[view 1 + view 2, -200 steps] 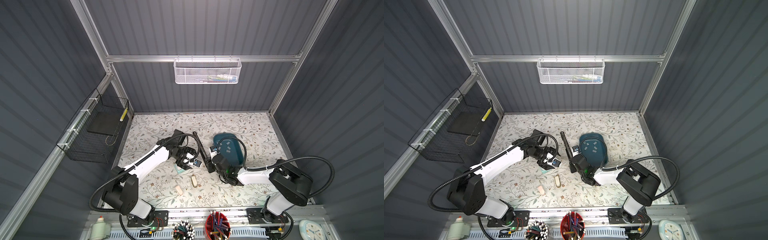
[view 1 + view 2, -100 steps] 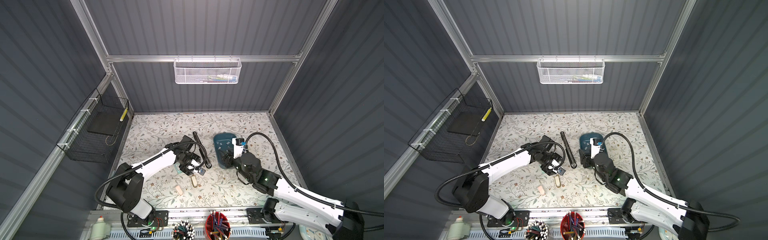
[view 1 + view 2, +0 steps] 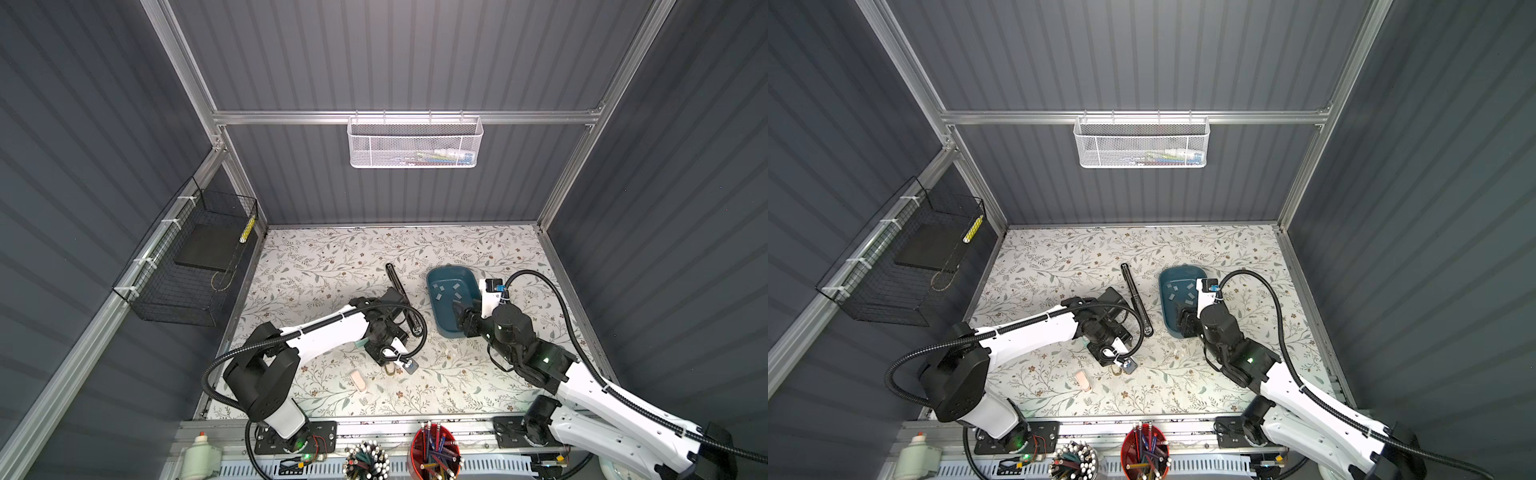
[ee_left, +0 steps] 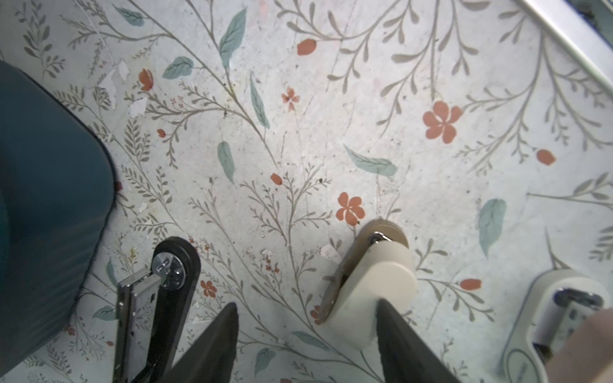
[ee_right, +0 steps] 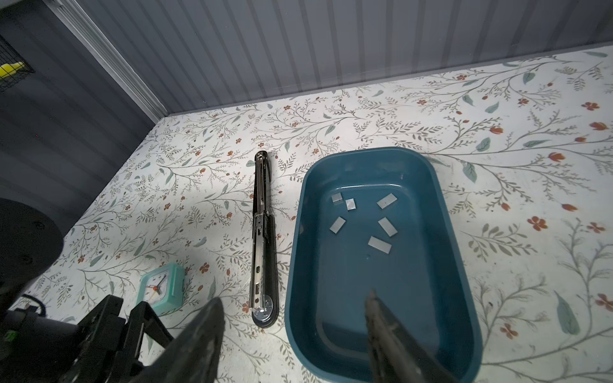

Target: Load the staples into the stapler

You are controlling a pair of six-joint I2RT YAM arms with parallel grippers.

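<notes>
The black stapler (image 3: 402, 297) (image 3: 1136, 300) lies opened flat on the floral table, its metal channel up (image 5: 261, 232) (image 4: 156, 298). Several grey staples (image 5: 365, 219) (image 3: 448, 291) lie loose in the teal tray (image 5: 295, 265) (image 3: 453, 270) to its right. My right gripper (image 5: 292, 318) (image 3: 461, 320) hangs open over the tray's near end, one finger over the tray floor, the other over the table by the stapler's hinge end. My left gripper (image 4: 306, 331) (image 3: 388, 357) is open, low over the table, one finger against a small beige stapler (image 4: 371, 278).
A small pink stapler with a pale base lies near the front. A teal clock (image 5: 162, 288) sits beside the left arm. Pen cups (image 3: 435, 455) stand beyond the front edge. Wire baskets hang on the left (image 3: 191, 266) and back (image 3: 415, 143) walls.
The right arm swung out to the right, its gripper pulling back from the stapler's near end to the tray and opening wider. The left gripper moved toward the front, onto the beige stapler.
</notes>
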